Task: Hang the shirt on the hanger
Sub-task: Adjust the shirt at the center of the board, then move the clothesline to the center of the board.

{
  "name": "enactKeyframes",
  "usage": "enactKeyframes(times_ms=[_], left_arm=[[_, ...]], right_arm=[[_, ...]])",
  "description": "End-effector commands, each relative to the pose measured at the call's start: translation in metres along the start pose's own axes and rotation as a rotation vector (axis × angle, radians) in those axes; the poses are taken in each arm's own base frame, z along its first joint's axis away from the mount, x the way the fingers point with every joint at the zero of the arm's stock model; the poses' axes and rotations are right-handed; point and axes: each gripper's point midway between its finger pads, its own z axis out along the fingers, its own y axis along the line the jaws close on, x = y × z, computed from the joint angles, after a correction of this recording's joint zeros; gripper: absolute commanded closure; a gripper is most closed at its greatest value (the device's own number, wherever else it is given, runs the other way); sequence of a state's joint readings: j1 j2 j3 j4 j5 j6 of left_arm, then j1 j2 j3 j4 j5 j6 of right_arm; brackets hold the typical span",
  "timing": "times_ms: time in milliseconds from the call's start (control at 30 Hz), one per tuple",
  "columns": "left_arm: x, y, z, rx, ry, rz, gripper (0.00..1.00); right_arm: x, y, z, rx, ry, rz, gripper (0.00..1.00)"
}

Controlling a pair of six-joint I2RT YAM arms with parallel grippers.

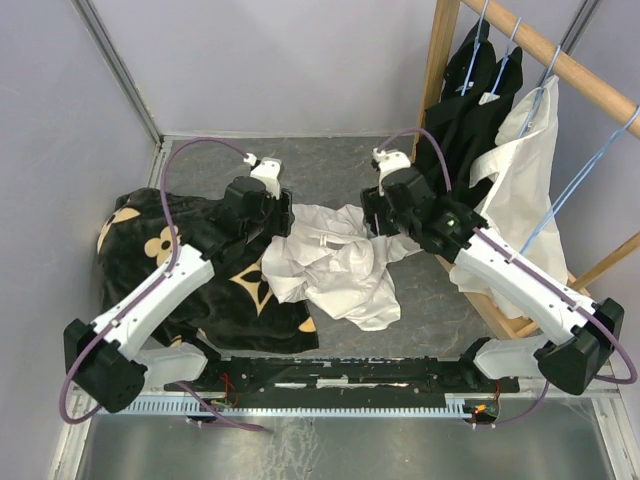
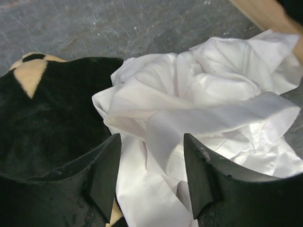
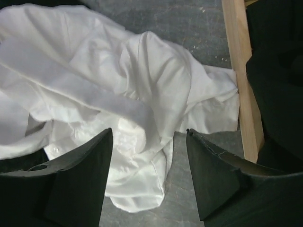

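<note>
The white shirt [image 1: 335,262] lies crumpled in a heap on the grey table, between my two grippers. My left gripper [image 1: 284,224] is open and empty, well above the heap's left edge; in the left wrist view its fingers are apart above the shirt [image 2: 199,94]. My right gripper [image 1: 373,224] is open and empty over the heap's right edge [image 3: 149,175], well above the shirt. A light-blue wire hanger [image 1: 588,172] hangs empty on the rack's bar at far right.
A black cloth with tan flower motifs [image 1: 190,270] lies left of the shirt, partly under it [image 2: 47,127]. The wooden rack [image 1: 437,60] stands at the right, its post [image 3: 241,75] close to my right gripper. It carries black shirts [image 1: 470,90] and another white garment [image 1: 525,180].
</note>
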State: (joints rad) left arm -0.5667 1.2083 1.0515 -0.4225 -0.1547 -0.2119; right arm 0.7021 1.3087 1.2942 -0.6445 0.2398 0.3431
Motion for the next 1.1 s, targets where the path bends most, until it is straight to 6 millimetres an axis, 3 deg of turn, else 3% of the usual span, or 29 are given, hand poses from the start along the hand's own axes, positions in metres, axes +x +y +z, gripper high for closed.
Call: enactKeyframes(times_ms=[0,233,300,467,567,667,733,967,1067], left_arm=[[-0.016,0.007,-0.025,-0.013,-0.084,-0.040,0.31],[-0.008,0.016,-0.056,-0.020,-0.128,-0.061,0.23],[-0.004,0.017,-0.063,-0.016,-0.136,-0.073,0.22],[0.007,0.018,-0.071,-0.008,-0.134,-0.090,0.22],[0.013,0.018,-0.072,-0.002,-0.123,-0.094,0.22],[0.019,0.017,-0.073,0.010,-0.116,-0.099,0.21],[0.022,0.018,-0.074,0.011,-0.113,-0.102,0.22],[0.027,0.018,-0.075,0.016,-0.109,-0.107,0.22],[0.027,0.016,-0.074,0.021,-0.099,-0.105,0.22]], right_arm=[[0.008,0.016,-0.021,0.055,0.006,-0.122,0.29],[-0.002,0.044,-0.065,0.174,-0.148,-0.173,0.30],[-0.017,0.049,-0.092,0.267,-0.258,-0.217,0.30],[-0.055,0.092,-0.185,0.371,-0.522,-0.377,0.30],[-0.080,0.100,-0.229,0.442,-0.621,-0.441,0.30],[-0.098,0.087,-0.262,0.549,-0.654,-0.454,0.29],[-0.099,0.067,-0.274,0.617,-0.569,-0.423,0.28],[-0.103,-0.016,-0.281,0.651,-0.510,-0.176,0.36],[-0.121,-0.031,-0.276,0.681,-0.522,-0.183,0.34]])
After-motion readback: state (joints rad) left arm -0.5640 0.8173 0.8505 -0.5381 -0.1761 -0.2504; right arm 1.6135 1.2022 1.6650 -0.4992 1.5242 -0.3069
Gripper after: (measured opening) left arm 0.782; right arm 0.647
